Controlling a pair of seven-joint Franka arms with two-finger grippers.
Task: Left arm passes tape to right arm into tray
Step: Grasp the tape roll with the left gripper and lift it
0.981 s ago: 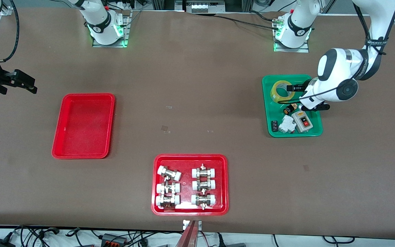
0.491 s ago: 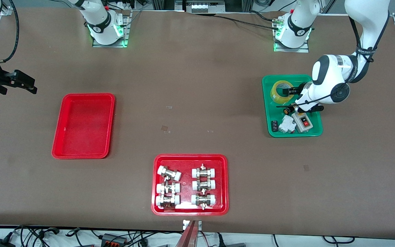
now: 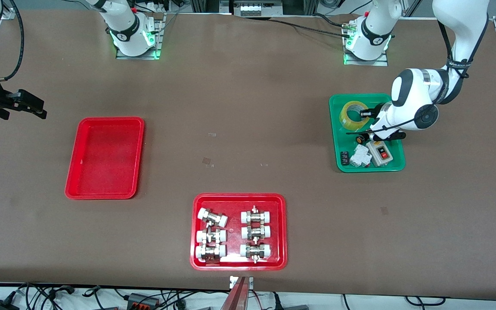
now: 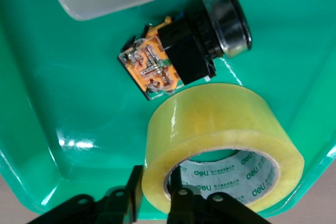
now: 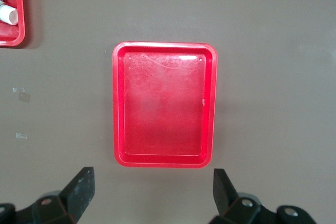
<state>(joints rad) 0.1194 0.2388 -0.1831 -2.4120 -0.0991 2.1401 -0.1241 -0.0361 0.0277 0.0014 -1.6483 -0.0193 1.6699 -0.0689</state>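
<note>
In the front view the left gripper (image 3: 365, 113) is mostly being hidden by its own white wrist; only a black tip is showing over the green tray (image 3: 396, 165), in the upper part of the frame toward the left arm's end of the table. In the left wrist view this gripper (image 4: 156, 192) is being cut off by the bottom edge, so only its fingers (image 4: 135, 192) are showing. They are narrowed onto the wall of the tape (image 4: 220, 114), one finger against the outer face and one inside the white core. The right gripper (image 3: 37, 107) is waiting over bare table at the edge of the frame at the right arm's end, its arm cropped there. In the right wrist view the right gripper (image 5: 152, 198) is spreading wide, with the plain red tray (image 5: 163, 108) showing between its tips.

Against half a second ago, the left gripper's tip is sitting slightly closer to the ring's wall, one finger in its hole, while the tape (image 3: 345, 117) is lying where it lay.

The tape is lying flat in the green tray (image 4: 63, 77), in the corner at the top of the tray, hole upward, its axis upright. A push-button part (image 4: 184, 59) is lying just beside it. The red tray (image 3: 103, 157) is sitting well apart, mid-frame toward the right arm's end.
</note>
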